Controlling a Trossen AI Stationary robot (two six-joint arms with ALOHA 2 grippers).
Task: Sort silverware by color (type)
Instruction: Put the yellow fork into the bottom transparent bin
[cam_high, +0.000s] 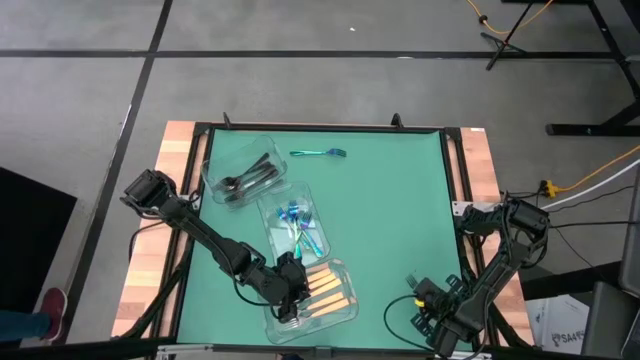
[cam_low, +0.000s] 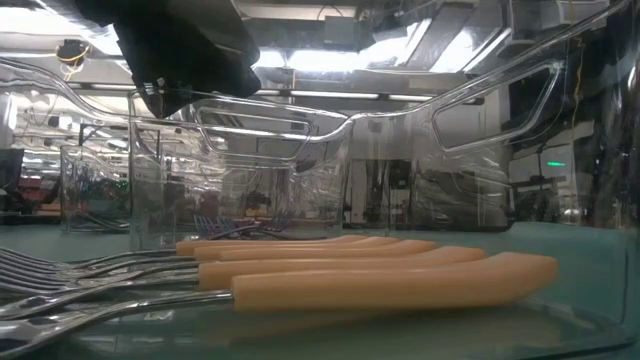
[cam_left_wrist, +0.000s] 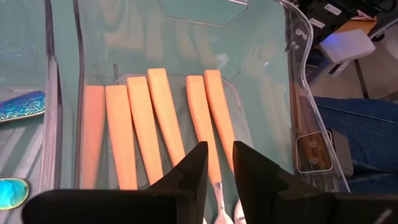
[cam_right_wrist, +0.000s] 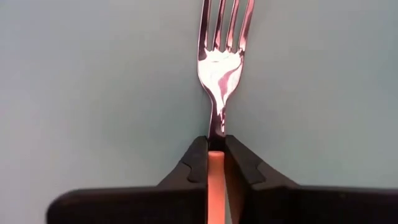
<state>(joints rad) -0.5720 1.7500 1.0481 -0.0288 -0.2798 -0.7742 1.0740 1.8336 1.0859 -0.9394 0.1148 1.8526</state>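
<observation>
the right gripper (cam_right_wrist: 216, 160) is clamping an orange-handled fork (cam_right_wrist: 217, 68), its fingers pinched narrowly around the spot where the orange handle is meeting the silver neck. the fork's long axis is running straight out ahead of the gripper, in line with the fingers, tines pointing away over the green mat (cam_high: 400, 220). its head is looking bright and mirror-like. judging by the layout, the fork belongs with the other orange-handled pieces (cam_left_wrist: 161, 118), which are lying side by side in a clear container (cam_high: 345, 305) across the mat from the right gripper. the left gripper (cam_left_wrist: 217, 165) is hovering directly over that container, fingers slightly parted and gripping nothing, so it is sitting much nearer the destination.
</observation>
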